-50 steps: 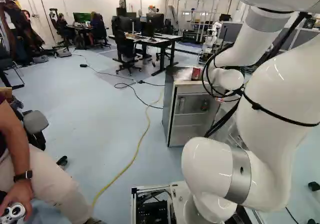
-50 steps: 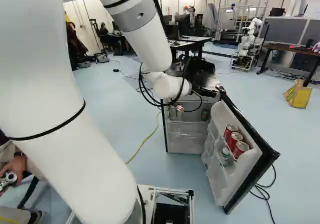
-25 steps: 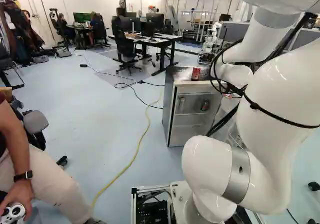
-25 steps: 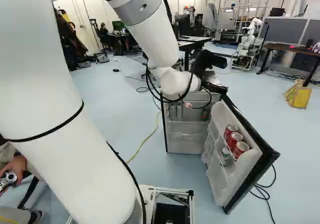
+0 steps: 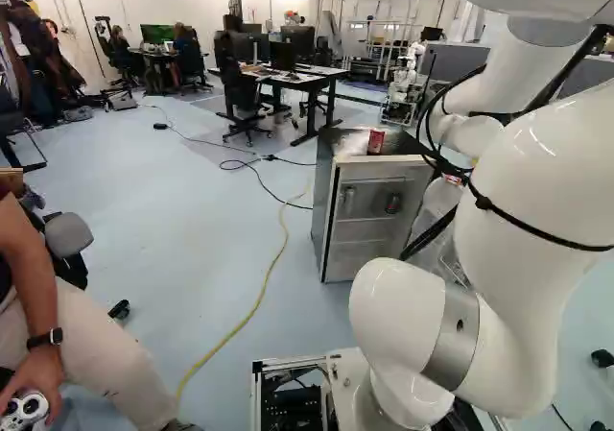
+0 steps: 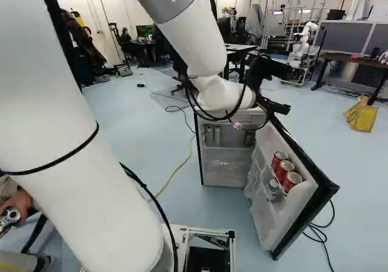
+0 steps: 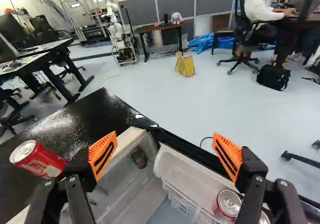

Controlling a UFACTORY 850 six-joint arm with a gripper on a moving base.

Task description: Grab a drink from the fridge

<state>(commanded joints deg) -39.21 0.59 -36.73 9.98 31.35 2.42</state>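
Gripper (image 6: 282,107) spread wide near open fridge door (image 6: 273,226). Red can (image 7: 39,159) stands atop fridge (image 7: 82,121); three red cans (image 6: 284,169) in door rack.

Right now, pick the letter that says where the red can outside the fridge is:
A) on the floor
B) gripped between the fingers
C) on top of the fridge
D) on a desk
C: the red can stands on the black top of the fridge, while the gripper is open and holds nothing.
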